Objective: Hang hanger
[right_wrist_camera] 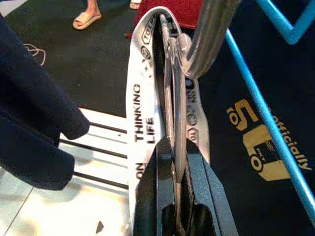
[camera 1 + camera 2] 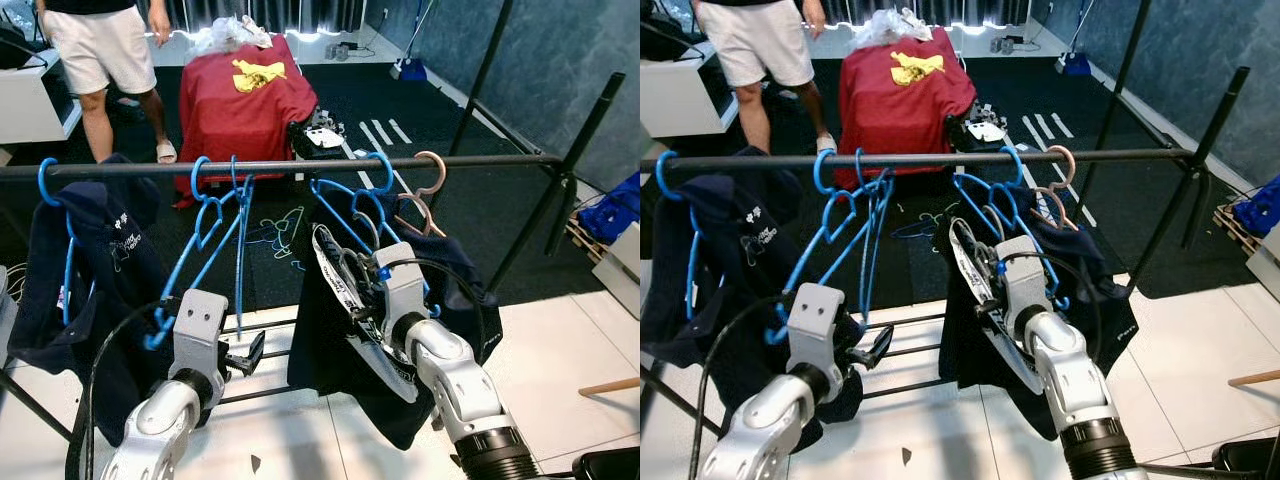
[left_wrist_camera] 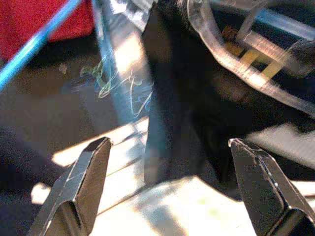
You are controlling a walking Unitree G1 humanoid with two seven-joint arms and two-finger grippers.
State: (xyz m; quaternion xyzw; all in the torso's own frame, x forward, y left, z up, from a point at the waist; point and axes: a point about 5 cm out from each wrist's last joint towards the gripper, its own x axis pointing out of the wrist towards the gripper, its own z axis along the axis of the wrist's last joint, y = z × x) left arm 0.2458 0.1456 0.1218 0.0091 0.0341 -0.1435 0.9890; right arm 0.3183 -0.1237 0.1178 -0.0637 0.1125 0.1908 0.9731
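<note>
A black clothes rail (image 2: 280,166) runs across in front of me. My right gripper (image 2: 358,296) is shut on the thin wire of a grey metal hanger (image 1: 173,98), which carries a dark garment (image 2: 325,360) with a white printed neck band (image 1: 140,123). The hanger's grey hook (image 2: 363,224) is below the rail, among blue hangers (image 2: 345,205) hooked on it. My left gripper (image 2: 246,356) is lower left of the rail, its fingers (image 3: 86,169) open with nothing between them.
Empty blue hangers (image 2: 215,230) and a dark shirt on a blue hanger (image 2: 100,270) hang on the rail's left part, a pink hanger (image 2: 432,175) on its right. Behind stand a person (image 2: 100,50) and a red-draped heap (image 2: 250,100). Loose hangers (image 2: 282,232) lie on the floor.
</note>
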